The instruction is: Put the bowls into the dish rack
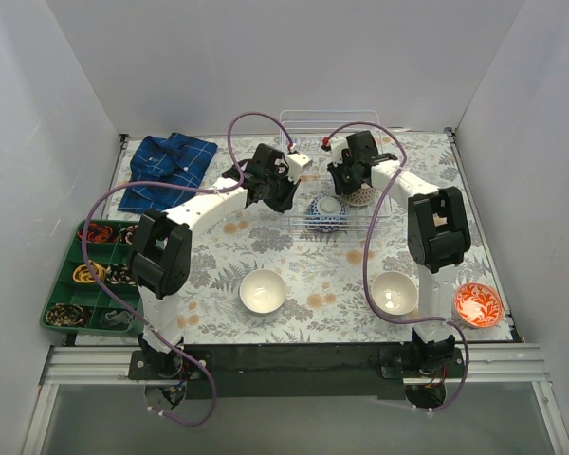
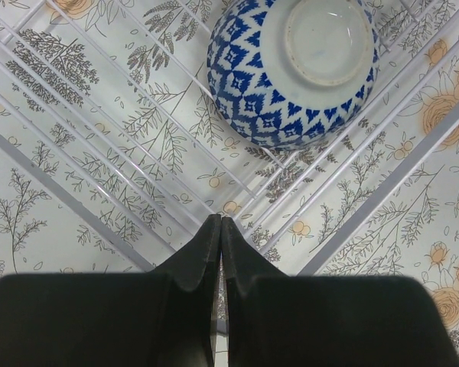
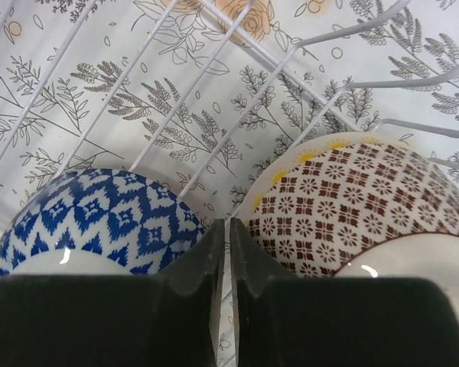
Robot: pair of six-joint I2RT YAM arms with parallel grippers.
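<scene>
My left claw [image 2: 220, 222] is fully closed, fingers pressed together with nothing between them, hanging over the floor of the rectangular thin white wire dish rack [image 2: 99, 153]. The round bowl with the blue-and-white diamond pattern [image 2: 291, 69] sits ahead of that claw and a little to its right, base up on the wires. My right claw [image 3: 228, 223] is all but closed, only a sliver showing between the fingers, and it grips nothing. Its tips sit low in the rack, over the gap between two bowls. The blue-and-white bowl is just to their left and a cream bowl with a brown lattice pattern and yellow rim [image 3: 344, 199] is just to their right, its patterned outside facing the wrist camera. From overhead, both claws are over the rack, and well behind them, nearer the arm bases, two plain white bowls [image 1: 263, 290] [image 1: 394, 293] and a red-orange patterned bowl [image 1: 478, 304] lie on the floral tablecloth [image 1: 218, 246].
</scene>
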